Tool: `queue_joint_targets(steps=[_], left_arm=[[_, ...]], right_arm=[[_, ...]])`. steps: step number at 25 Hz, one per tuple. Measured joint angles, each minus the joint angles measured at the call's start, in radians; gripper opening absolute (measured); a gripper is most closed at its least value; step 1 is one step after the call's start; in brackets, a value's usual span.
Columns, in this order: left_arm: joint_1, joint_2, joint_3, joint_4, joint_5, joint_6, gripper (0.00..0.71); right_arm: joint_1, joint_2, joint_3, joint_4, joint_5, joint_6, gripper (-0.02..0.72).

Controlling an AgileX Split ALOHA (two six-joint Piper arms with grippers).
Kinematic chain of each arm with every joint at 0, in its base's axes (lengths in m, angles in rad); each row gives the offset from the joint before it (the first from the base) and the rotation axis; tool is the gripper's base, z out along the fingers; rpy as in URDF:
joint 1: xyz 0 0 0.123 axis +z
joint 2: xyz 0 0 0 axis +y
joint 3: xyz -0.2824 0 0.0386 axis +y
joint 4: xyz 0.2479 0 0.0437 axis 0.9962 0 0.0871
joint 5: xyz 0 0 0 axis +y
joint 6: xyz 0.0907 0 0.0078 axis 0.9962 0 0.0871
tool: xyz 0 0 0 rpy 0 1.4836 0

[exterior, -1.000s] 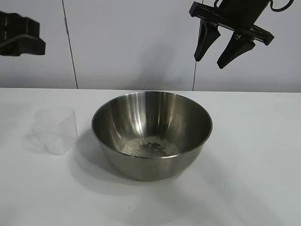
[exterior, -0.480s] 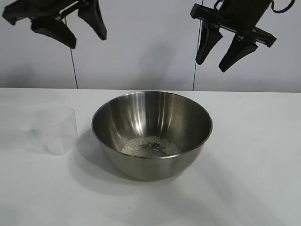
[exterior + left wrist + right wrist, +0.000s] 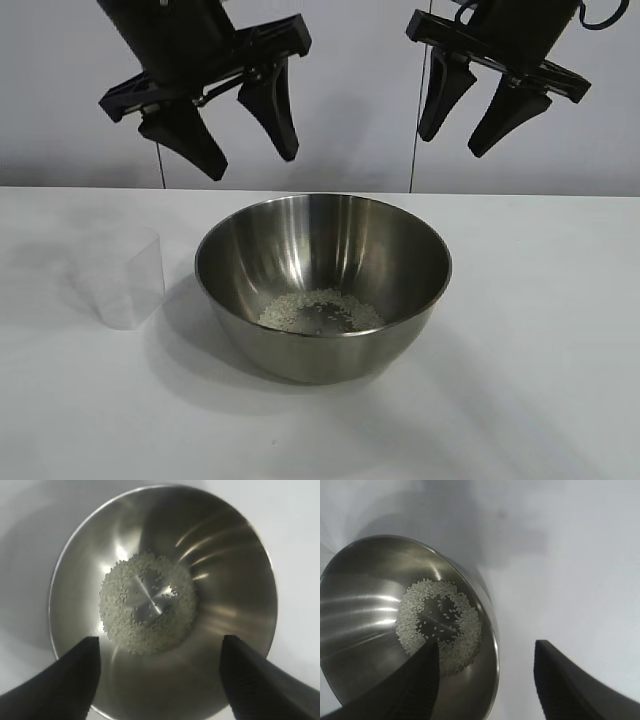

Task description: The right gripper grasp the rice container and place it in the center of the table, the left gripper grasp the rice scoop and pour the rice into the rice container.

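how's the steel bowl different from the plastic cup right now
The steel bowl is round, shiny and far wider; the plastic cup is small, tapered and see-through. The bowl holds a ring of rice on its bottom; the cup looks empty. The bowl sits mid-table under the left tool; the cup stands off to its left, apart from it. Both stand upright on the white table, ungripped.

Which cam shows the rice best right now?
The left wrist view: it looks straight down into the rice container, so the whole ring of rice shows. The right wrist view shows it slanted, partly cut off by a finger. The exterior view shows only a low patch at the bottom.
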Motion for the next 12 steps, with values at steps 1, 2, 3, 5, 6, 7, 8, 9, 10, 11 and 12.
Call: queue_joint_targets(steps=[1,2,3,5,6,7,8,9,10,11,12], left_arm=[[0.001,0.0,0.0,0.0,0.0,0.0,0.496],[0.002,0.0,0.0,0.0,-0.001,0.0,0.496],[0.002,0.0,-0.002,0.0,-0.001,0.0,0.496],[0.002,0.0,-0.003,0.0,-0.001,0.0,0.496],[0.002,0.001,-0.003,0.0,-0.001,0.0,0.496],[0.002,0.002,-0.003,0.0,-0.001,0.0,0.496],[0.002,0.005,-0.003,0.0,0.003,0.0,0.496],[0.002,0.009,-0.003,0.0,0.004,-0.001,0.496],[0.002,0.012,-0.003,0.0,0.01,-0.001,0.496],[0.002,0.015,-0.003,0.0,0.012,-0.001,0.496],[0.002,0.017,-0.003,0.0,0.014,-0.001,0.496]], right_arm=[[0.0,0.0,0.0,0.0,0.001,0.0,0.391],[0.0,0.0,0.0,0.0,0.002,0.0,0.391],[0.0,0.0,0.0,0.0,0.002,0.0,0.391],[0.001,0.0,0.0,0.0,0.002,0.0,0.391],[0.001,0.0,0.0,0.0,0.002,0.0,0.391],[0.001,0.0,0.0,0.0,0.002,0.0,0.391],[0.001,0.0,0.0,0.0,0.002,0.0,0.391],[0.001,0.0,0.0,0.0,0.002,0.0,0.391],[0.001,0.0,0.0,0.0,0.002,0.0,0.391],[0.002,0.0,0.0,0.0,0.002,0.0,0.391],[0.003,0.0,0.0,0.0,0.0,0.0,0.391]])
